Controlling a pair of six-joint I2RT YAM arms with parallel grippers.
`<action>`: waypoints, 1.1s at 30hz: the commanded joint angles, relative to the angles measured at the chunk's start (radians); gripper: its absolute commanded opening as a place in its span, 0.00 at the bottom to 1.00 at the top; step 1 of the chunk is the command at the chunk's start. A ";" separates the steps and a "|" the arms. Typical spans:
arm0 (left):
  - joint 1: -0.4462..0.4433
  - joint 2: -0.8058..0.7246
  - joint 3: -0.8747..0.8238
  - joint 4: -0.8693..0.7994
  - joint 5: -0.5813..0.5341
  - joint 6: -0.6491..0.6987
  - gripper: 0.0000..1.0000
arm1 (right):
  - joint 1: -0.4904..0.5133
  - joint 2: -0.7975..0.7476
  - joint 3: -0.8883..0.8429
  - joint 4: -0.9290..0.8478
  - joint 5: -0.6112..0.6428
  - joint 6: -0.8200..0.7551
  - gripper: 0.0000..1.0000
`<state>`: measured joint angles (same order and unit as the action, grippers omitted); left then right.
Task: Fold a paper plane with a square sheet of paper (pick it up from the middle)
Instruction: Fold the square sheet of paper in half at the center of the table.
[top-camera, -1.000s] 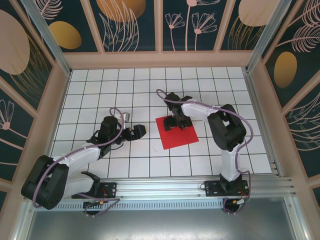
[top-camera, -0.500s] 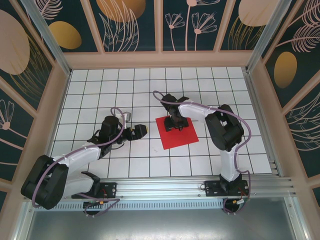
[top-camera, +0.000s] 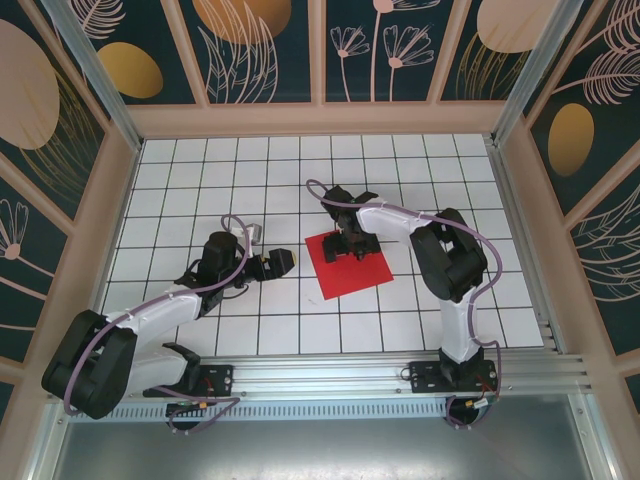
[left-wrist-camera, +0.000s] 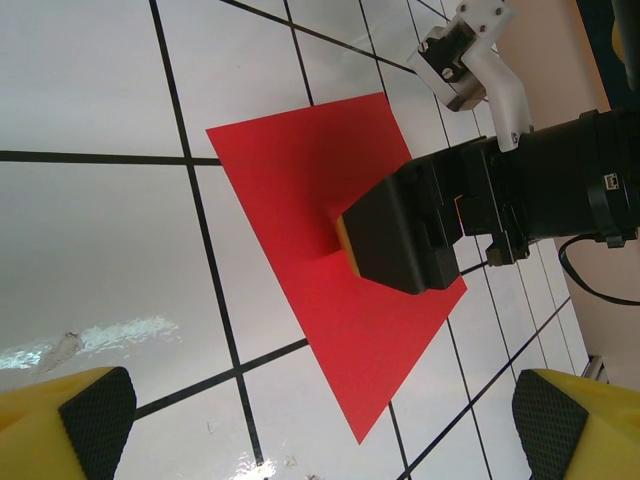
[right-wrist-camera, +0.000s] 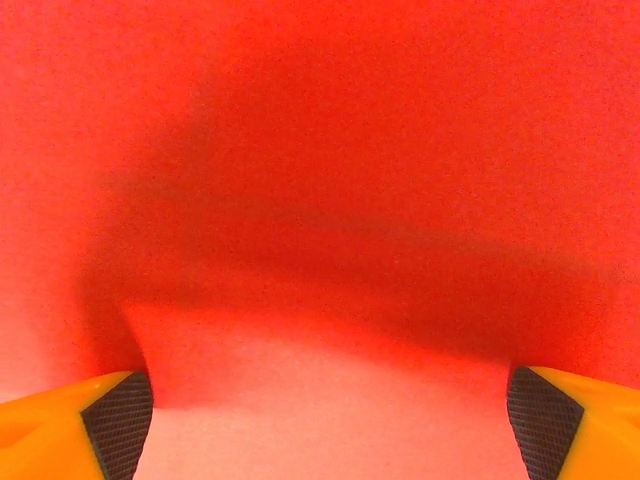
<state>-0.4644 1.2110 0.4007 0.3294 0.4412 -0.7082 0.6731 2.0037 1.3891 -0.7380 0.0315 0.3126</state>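
Note:
The square sheet of paper (top-camera: 352, 272) lies bright red and flat on the white grid table, turned slightly askew. My right gripper (top-camera: 352, 245) points down onto its middle, its dark finger (left-wrist-camera: 395, 240) touching the red paper (left-wrist-camera: 300, 190). In the right wrist view the sheet (right-wrist-camera: 320, 150) spreads under the camera. The right gripper (right-wrist-camera: 330, 425) is open, with its pads (right-wrist-camera: 118, 420) far apart and pressed on paper that looks faintly humped between them. My left gripper (top-camera: 280, 262) hovers open just left of the sheet. In its own view the left gripper (left-wrist-camera: 322, 420) faces the sheet's near corner with nothing between its fingers.
The white tiled table (top-camera: 200, 180) is ringed by a wooden frame (top-camera: 320, 120) with patterned walls. A small white bracket (top-camera: 256, 231) sits on the left arm's cable. The aluminium rail (top-camera: 330, 375) runs along the near edge.
My right gripper has shifted slightly left on the sheet, and the sheet has slid and turned a little with it. The left arm has barely moved.

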 joint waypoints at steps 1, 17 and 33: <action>-0.006 -0.010 0.024 -0.017 0.010 0.009 0.98 | -0.001 -0.036 -0.007 0.005 -0.037 0.000 0.99; -0.008 -0.029 0.020 -0.053 0.005 0.020 0.99 | 0.019 0.023 -0.015 0.001 -0.013 -0.016 0.99; -0.008 -0.028 0.039 -0.074 0.006 0.023 0.98 | 0.014 0.042 -0.066 0.015 -0.026 -0.009 0.76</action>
<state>-0.4660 1.1957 0.4126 0.2646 0.4408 -0.6964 0.6865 1.9903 1.3479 -0.6853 0.0364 0.3092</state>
